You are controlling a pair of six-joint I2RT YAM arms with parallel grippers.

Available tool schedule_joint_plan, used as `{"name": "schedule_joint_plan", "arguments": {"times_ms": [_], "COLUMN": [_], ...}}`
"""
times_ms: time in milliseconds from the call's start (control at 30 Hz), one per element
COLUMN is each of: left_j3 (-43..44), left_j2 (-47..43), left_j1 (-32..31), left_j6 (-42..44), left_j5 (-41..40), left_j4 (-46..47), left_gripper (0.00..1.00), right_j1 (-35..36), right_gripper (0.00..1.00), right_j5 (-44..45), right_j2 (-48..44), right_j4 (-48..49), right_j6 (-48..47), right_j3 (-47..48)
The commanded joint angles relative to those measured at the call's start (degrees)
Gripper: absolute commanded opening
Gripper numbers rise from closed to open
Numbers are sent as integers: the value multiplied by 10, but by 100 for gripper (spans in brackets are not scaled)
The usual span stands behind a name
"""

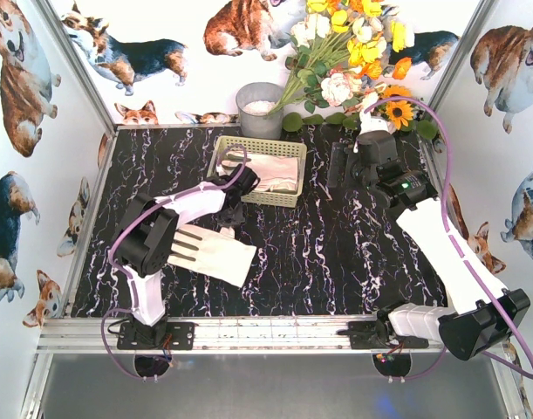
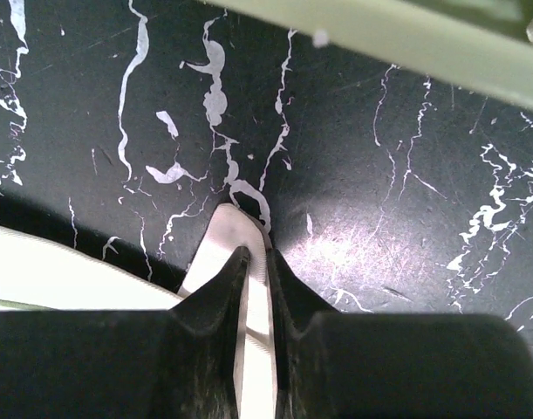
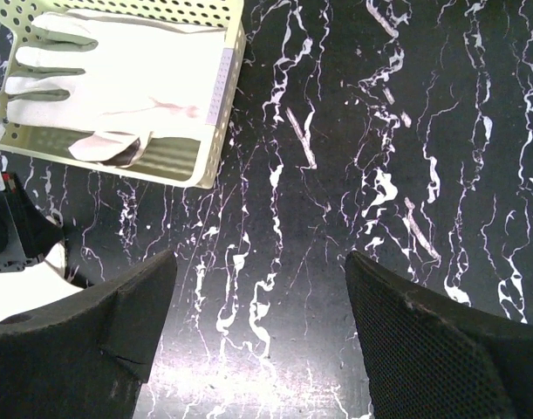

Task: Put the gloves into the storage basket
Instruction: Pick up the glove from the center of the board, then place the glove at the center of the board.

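Left pincer (image 2: 256, 256): jaws drawn narrow, clamped on a thin tongue of white fabric belonging to the loose glove (image 1: 215, 255); whether that tongue is a thumb or a finger cannot be told. The fabric runs between the two black fingers and its rounded tip pokes out just beyond them, lying on the black marbled table (image 3: 379, 131). The main body of this glove lies behind and to the left of the fingertips in the left wrist view, flat on the table and outside the basket. The storage basket (image 1: 266, 140) stands just ahead of this pincer, its pale rim crossing the upper right of the left wrist view, apart from the fingertips. Right pincer (image 3: 259, 262): jaws spread wide, nothing between them, only bare table beneath. From this pincer the basket sits ahead and to the left, well apart from the fingers. The stowed gloves (image 3: 126, 78) lie flat inside the basket, the top one showing grey-patched fingers pointing away to the left; their number cannot be told. A grey pot (image 1: 260, 109) stands beyond the basket, farther from both pincers.
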Motion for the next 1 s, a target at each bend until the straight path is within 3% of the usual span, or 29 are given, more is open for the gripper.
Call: {"name": "schedule_joint_plan", "arguments": {"times_ms": [0,100,333,600,767,967], "left_j3": [-33,-36,-45,-21,64,212], "left_j2": [6,-18,-129,-208,-191,-106], "left_j1": [-19,-29,-67,-127,-158,-196], "left_j6": [2,3,-12,-22,-17,-26], "left_j5": [-6,-3,24,108,160,195], "left_j4": [-10,-4,26,65,107,161], "left_gripper": [5,0,0,0,0,0], "right_j1": [-2,-2,-3,-46,-122,-160], "right_gripper": [80,80,81,84,84,85], "right_j5": [-11,-23,-74,-150,-184,-127], "right_j2": [-15,-15,-29,-85,-97,-126], "right_j4": [1,-18,-71,-33,-27,-61], "right_j6": [15,25,42,68,74,37], "right_j3": [12,17,14,-63,-84,-95]}}
